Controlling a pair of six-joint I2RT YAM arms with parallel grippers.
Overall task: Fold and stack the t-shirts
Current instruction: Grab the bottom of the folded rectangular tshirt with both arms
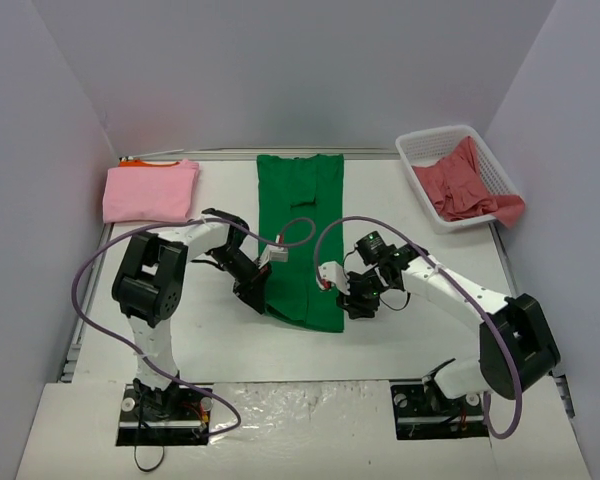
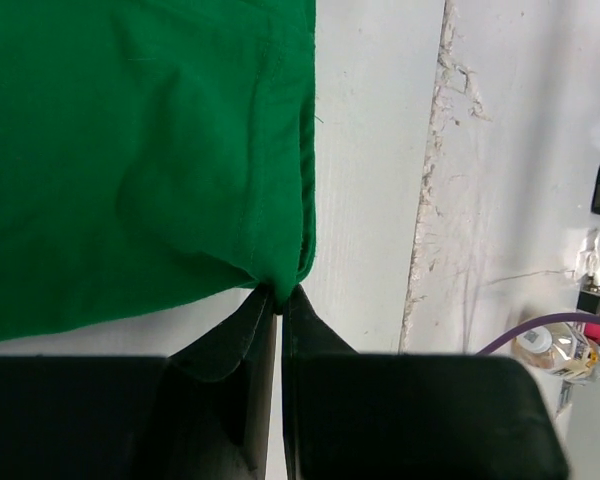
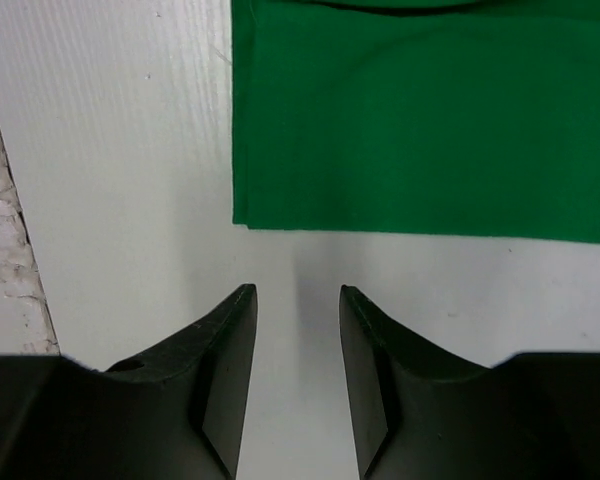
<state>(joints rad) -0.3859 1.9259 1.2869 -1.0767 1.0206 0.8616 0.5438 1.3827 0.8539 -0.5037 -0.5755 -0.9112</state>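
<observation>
We see the left gripper (image 2: 278, 300) pinched right down at the lower middle of its wrist view. Its two black fingers are pressed together on the corner hem of the green shirt (image 2: 130, 150), which bunches where they bite.

In the right wrist view, the right gripper (image 3: 298, 300) stands partly open with a modest gap and nothing in it. Only bare white table (image 3: 130, 130) lies beneath, and the shirt's straight edge lies just above the fingertips, close but not touching.

From above we get what the wrist cameras miss. The green shirt is a long folded strip down the centre of the frame, with one gripper at each lower corner. A folded pink shirt (image 1: 150, 190) sits at upper left, with a sliver of orange shirt (image 1: 145, 162) peeking out along its far edge. At upper right a red shirt (image 1: 465, 190) spills over the rim of a white basket (image 1: 420, 145). That view cannot show us the finger gaps; the wrist views settle those.
</observation>
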